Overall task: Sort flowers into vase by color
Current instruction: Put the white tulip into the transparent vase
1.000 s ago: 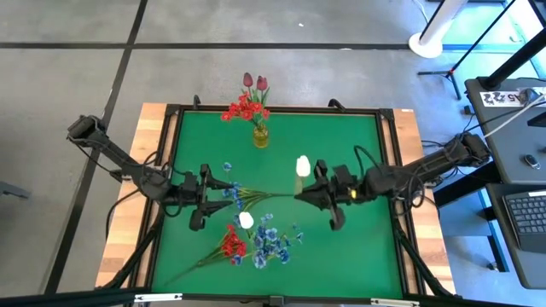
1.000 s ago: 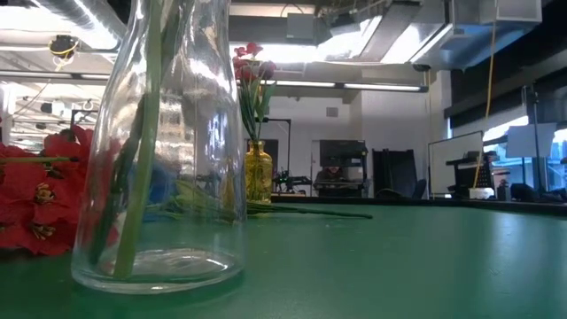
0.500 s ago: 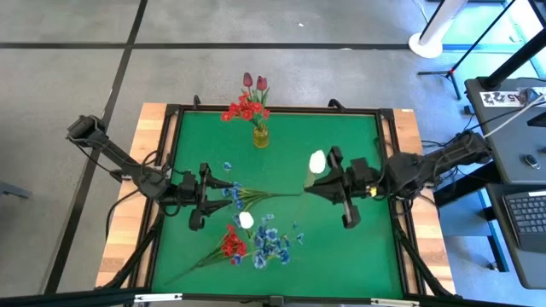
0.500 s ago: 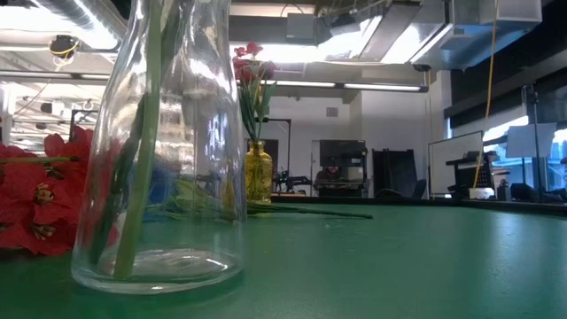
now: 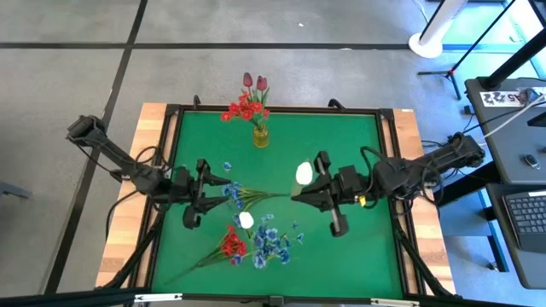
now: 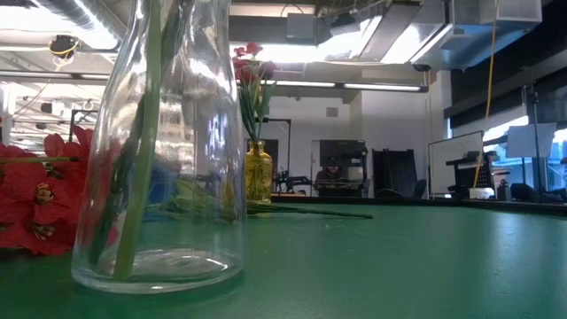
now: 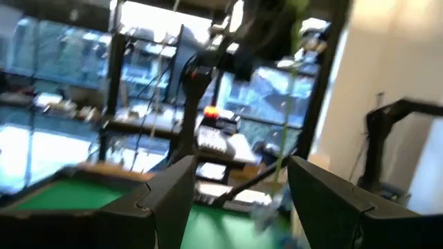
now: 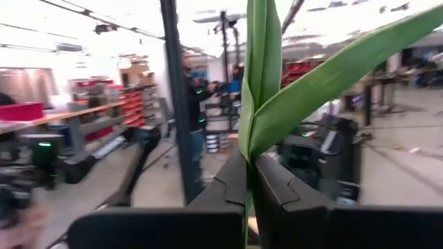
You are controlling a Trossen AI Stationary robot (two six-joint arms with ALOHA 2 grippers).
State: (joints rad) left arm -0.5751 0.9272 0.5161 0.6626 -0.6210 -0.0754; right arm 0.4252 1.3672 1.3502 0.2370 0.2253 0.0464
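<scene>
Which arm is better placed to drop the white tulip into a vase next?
The right one. Its gripper is already shut on the white tulip bud's green stem, over mid-table. The left gripper is empty, well above the table.

Green table (image 5: 358,136) — white tulip (image 5: 304,173), red cluster (image 5: 233,245), blue spray (image 5: 270,246), amber vase (image 5: 260,136).

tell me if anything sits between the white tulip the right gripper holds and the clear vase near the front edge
Partly. The right gripper is shut on the white tulip mid-table. Toward the clear vase, the blue sprays and red cluster lie on the mat, so a low path crosses them; a lifted one looks open.
</scene>
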